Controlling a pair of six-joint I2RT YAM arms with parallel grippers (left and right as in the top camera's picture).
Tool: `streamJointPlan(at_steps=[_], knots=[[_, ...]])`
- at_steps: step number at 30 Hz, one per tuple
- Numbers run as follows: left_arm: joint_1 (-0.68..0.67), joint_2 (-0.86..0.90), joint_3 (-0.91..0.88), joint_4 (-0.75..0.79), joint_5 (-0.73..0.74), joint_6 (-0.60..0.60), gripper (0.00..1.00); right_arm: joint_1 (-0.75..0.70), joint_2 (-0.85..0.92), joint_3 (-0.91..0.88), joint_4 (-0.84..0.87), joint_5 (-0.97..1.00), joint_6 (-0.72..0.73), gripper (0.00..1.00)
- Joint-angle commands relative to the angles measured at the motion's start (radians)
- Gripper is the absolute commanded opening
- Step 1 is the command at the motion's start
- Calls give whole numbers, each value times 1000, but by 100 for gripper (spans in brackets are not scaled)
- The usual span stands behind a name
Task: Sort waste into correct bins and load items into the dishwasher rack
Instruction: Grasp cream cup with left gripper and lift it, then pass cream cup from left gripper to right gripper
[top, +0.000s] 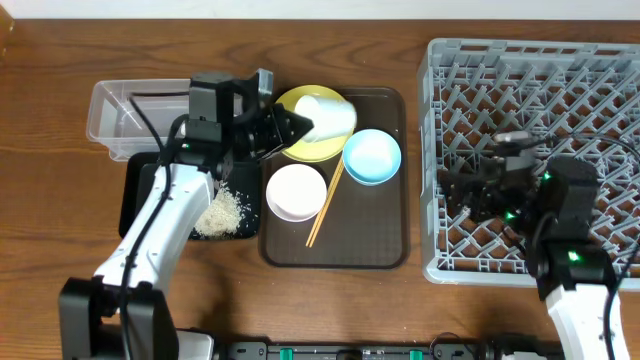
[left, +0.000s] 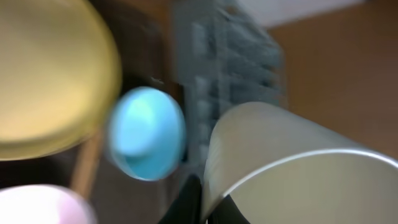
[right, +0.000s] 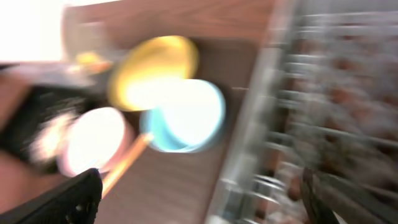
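Observation:
My left gripper (top: 300, 125) is shut on the rim of the small pale green cup (top: 327, 114), which is held tilted above the round yellow plate (top: 300, 148). In the left wrist view the cup (left: 298, 168) fills the lower right, with one finger of the gripper (left: 208, 205) on each side of its wall. The light blue bowl (top: 372, 157), the white bowl (top: 296, 192) and the wooden chopsticks (top: 324, 207) lie on the brown tray. My right gripper (top: 462, 190) is open and empty over the left part of the grey rack (top: 530, 60). The wrapper and the crumpled scrap are not visible.
The dark brown serving tray (top: 340, 252) sits mid-table. The shallow black tray (top: 138, 190) holds loose rice (top: 222, 210), partly under my left arm. The clear container (top: 120, 105) stands behind it. The right wrist view is blurred and shows the blue bowl (right: 186, 115) and the rack (right: 323, 93).

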Motion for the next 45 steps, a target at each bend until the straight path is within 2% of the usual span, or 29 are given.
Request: streamJointPlan(at_steps=[1, 9, 15, 22, 45], knots=[[-22, 29, -3, 18, 264, -108, 6, 29, 69, 15, 40, -387, -72, 99], [-110, 35, -3, 36, 351, -114, 6, 105, 215, 15, 261, -663, -111, 99], [-150, 35, -3, 37, 374, -126, 6, 161, 266, 15, 410, -661, -99, 99], [-152, 35, -3, 37, 435, -127, 6, 163, 266, 15, 550, -647, -99, 88], [-198, 35, -3, 37, 477, -148, 6, 163, 266, 15, 665, -621, -92, 88]])
